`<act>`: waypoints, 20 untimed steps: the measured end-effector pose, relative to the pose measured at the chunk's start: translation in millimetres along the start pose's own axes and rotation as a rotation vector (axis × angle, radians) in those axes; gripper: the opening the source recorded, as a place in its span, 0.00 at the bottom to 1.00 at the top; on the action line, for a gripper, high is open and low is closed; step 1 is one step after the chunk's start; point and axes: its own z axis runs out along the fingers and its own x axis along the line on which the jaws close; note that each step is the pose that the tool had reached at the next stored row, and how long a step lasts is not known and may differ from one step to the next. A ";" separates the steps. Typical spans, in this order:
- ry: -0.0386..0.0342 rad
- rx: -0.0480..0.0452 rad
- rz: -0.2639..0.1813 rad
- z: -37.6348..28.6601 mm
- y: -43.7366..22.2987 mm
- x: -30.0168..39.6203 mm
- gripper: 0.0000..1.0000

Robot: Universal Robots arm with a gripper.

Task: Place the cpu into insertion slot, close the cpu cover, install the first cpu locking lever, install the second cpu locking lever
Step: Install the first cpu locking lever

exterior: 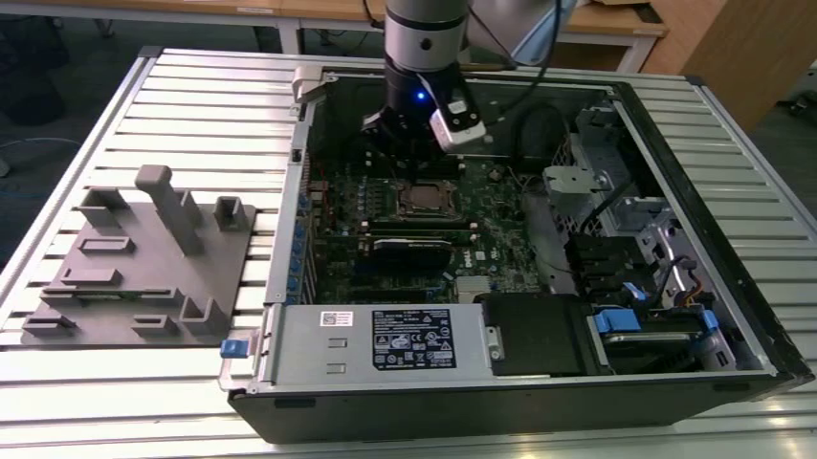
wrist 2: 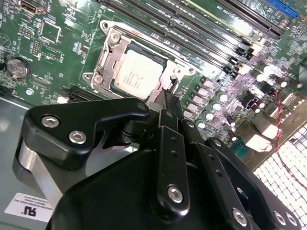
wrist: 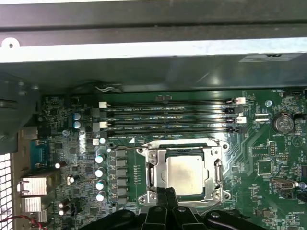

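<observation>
**A:** How far along does the job look?

**B:** The cpu (wrist: 184, 173) sits in the insertion slot (exterior: 398, 199), near the middle of the board. The board is inside the computer case (exterior: 511, 392), which lies open on the surface (exterior: 191, 96). The cpu cover (wrist: 154, 167) looks folded down flat around the cpu, and the metal top shows through its cut-out. By my reading, the first two steps are done.

**A:** And the locking levers?

**B:** I judge those to be what is left. The thin wires along the frame are too fine for me to tell whether either one is latched.

**A:** What about the gripper?

**B:** The gripper (wrist: 168, 199) has its fingers pressed together, with nothing between them that I can see. In both wrist views its tip is right at one edge of the cover. I cannot tell whether it is touching or just above.

**A:** Which way does the chip point?

**B:** It lies flat, with the dull metal top facing up. It is square, so it has no real long axis. Its edges run parallel with the memory slots (wrist: 168, 115) just beside the socket.
</observation>
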 end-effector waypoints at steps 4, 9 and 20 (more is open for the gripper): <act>0.0000 0.0000 0.000 -0.1 -0.2 4.2 0.10; 0.0001 0.0001 0.000 -0.2 -0.4 8.8 0.10; 0.0000 0.0001 0.000 -0.4 -0.9 17.6 0.10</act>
